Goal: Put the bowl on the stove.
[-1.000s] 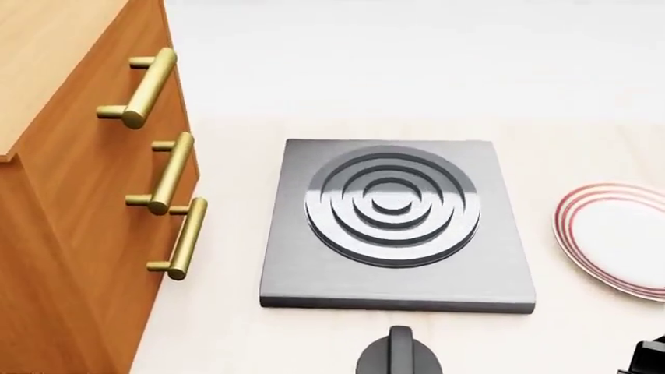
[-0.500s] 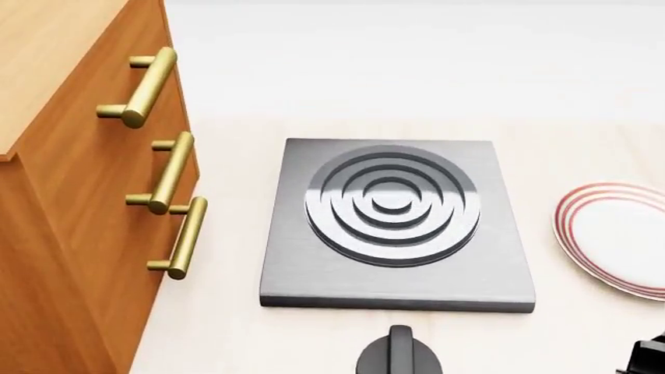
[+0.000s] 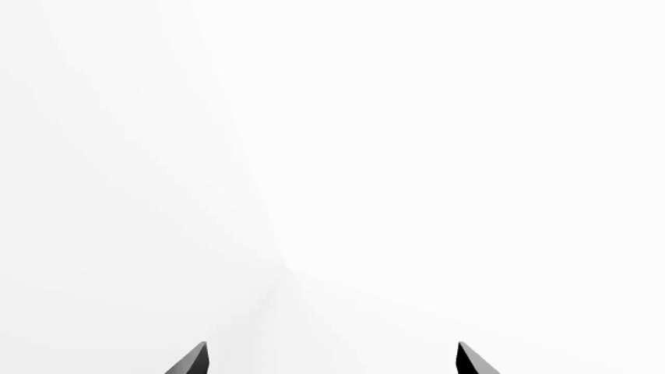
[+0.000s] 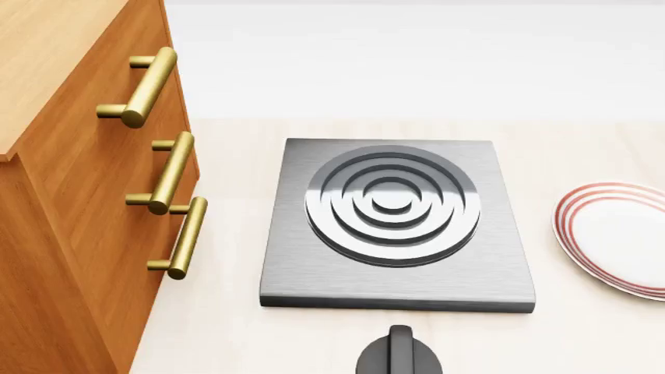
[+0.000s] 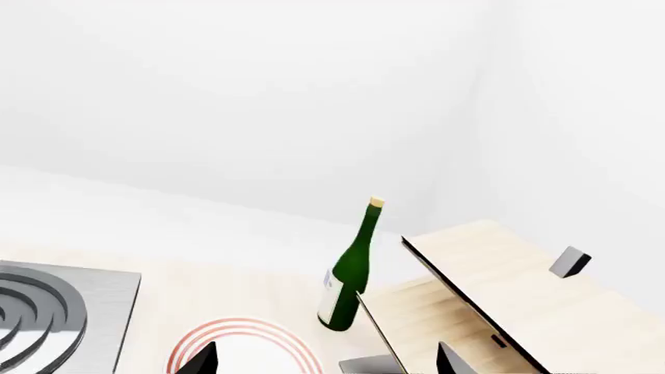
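Observation:
The bowl is out of view in every frame. The stove [image 4: 395,226] is a flat square dark grey slab with one burner of concentric rings, in the middle of the head view; its corner also shows in the right wrist view [image 5: 58,308]. My left gripper [image 3: 330,360] is open and empty, its tips wide apart against blank white walls. My right gripper [image 5: 324,360] is open and empty, held above the counter over the red-ringed plate's edge. Neither gripper shows in the head view.
A red-ringed white plate [image 4: 618,238] lies right of the stove, also in the right wrist view [image 5: 244,347]. A black knob [image 4: 398,354] sits in front of the stove. A wooden cabinet [image 4: 78,187] with brass handles stands left. A green bottle [image 5: 351,273] and a wooden rack [image 5: 499,304] stand further right.
The dark tip of my right arm at the head view's lower right corner has slipped out of view. The stove, plate and knob have not moved.

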